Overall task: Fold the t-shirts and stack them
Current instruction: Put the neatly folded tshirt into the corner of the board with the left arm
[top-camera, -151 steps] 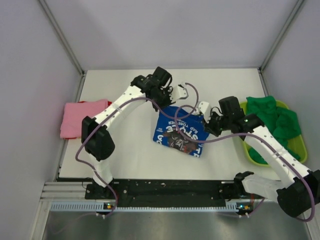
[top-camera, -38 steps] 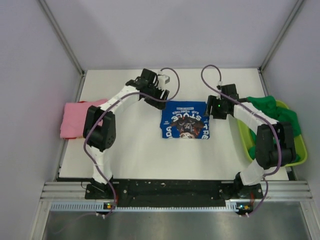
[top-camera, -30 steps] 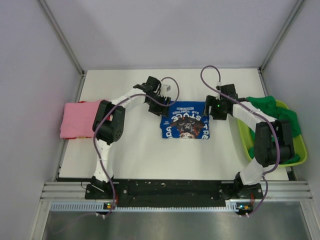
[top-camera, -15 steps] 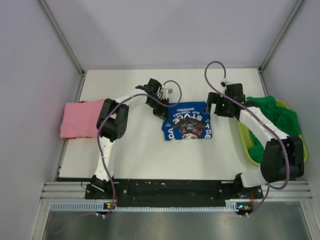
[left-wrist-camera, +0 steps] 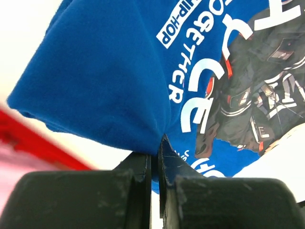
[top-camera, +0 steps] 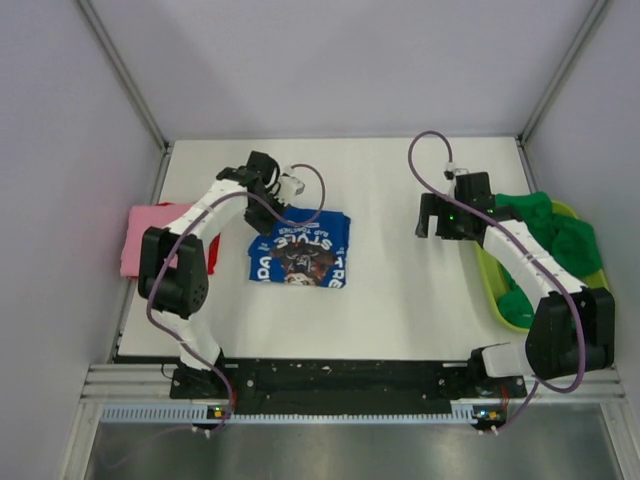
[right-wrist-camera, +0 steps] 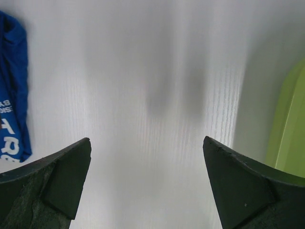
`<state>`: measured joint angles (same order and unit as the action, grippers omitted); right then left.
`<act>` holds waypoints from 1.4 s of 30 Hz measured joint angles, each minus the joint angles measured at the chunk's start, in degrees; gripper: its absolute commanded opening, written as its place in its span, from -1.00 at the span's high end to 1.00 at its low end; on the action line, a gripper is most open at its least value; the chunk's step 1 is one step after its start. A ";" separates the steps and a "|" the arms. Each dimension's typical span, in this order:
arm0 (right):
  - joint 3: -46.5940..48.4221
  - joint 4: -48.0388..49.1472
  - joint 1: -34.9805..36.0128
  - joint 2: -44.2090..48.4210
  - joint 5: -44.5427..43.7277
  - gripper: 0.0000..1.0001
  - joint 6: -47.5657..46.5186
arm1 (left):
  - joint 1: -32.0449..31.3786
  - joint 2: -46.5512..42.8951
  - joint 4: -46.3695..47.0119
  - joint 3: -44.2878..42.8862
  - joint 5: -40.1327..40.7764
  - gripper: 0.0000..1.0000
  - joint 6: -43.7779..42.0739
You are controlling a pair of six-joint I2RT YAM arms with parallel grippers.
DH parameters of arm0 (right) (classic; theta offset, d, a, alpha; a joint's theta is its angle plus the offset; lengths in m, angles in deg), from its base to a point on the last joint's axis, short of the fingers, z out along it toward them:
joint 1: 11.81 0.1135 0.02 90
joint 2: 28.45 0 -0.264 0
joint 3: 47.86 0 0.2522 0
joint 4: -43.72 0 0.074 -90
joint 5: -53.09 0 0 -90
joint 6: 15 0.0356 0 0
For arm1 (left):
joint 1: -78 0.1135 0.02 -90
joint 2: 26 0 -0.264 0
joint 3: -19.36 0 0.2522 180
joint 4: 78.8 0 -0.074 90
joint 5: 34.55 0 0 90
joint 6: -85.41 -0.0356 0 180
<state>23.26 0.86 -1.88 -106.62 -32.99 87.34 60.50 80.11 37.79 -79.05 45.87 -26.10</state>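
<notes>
The folded royal-blue t-shirt [top-camera: 300, 257] with white lettering lies left of the table's middle. My left gripper [top-camera: 272, 210] is shut on its upper left edge. In the left wrist view the blue cloth [left-wrist-camera: 109, 71] is pinched between the closed fingers of that gripper [left-wrist-camera: 155, 152]. A folded pink t-shirt [top-camera: 150, 235] rests at the table's left edge. Green t-shirts [top-camera: 550, 240] are piled in the basket at the right. My right gripper [top-camera: 433, 225] hovers open over bare table, right of the blue shirt. Its wrist view shows the gripper [right-wrist-camera: 145, 143] empty, with the blue shirt's edge [right-wrist-camera: 12, 95] at far left.
A lime-green plastic basket [top-camera: 598, 290] stands at the table's right edge, and its rim [right-wrist-camera: 290, 124] shows in the right wrist view. A red strip [top-camera: 210, 255] lies beside the pink shirt. Grey walls close in three sides of the white table [top-camera: 400, 300].
My left gripper closed on the blue shirt and dragged it left, toward the pink shirt. The right gripper opened fully and drew away to the right.
</notes>
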 measured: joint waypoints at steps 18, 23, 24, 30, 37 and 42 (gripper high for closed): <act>0.00 -0.98 0.00 0.11 -2.40 -0.97 -2.36 | 6.54 -13.46 -5.29 3.67 35.45 1.00 -15.54; 0.00 -0.98 0.00 0.11 -2.75 -0.97 -2.91 | 11.98 -15.32 -5.42 3.30 39.71 1.00 -18.82; 0.00 -0.98 0.00 0.11 -2.80 -0.97 -2.97 | 13.07 -15.43 -5.44 2.91 40.28 1.00 -19.39; 0.00 -0.98 0.00 0.11 -2.84 -0.97 -3.34 | 17.84 -16.50 -5.09 0.31 41.83 1.00 -22.91; 0.00 -1.01 0.00 0.11 -2.84 -0.97 -3.39 | 21.90 -17.03 -4.35 -2.27 40.61 1.00 -24.76; 0.00 -1.01 0.00 0.11 -3.72 -0.97 -3.65 | 26.08 -16.20 -3.48 -3.15 38.40 1.00 -24.92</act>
<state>23.26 -0.14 -1.88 -106.51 -36.70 83.69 86.57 63.91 34.32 -82.19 84.27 -51.02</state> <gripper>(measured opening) 0.987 0.028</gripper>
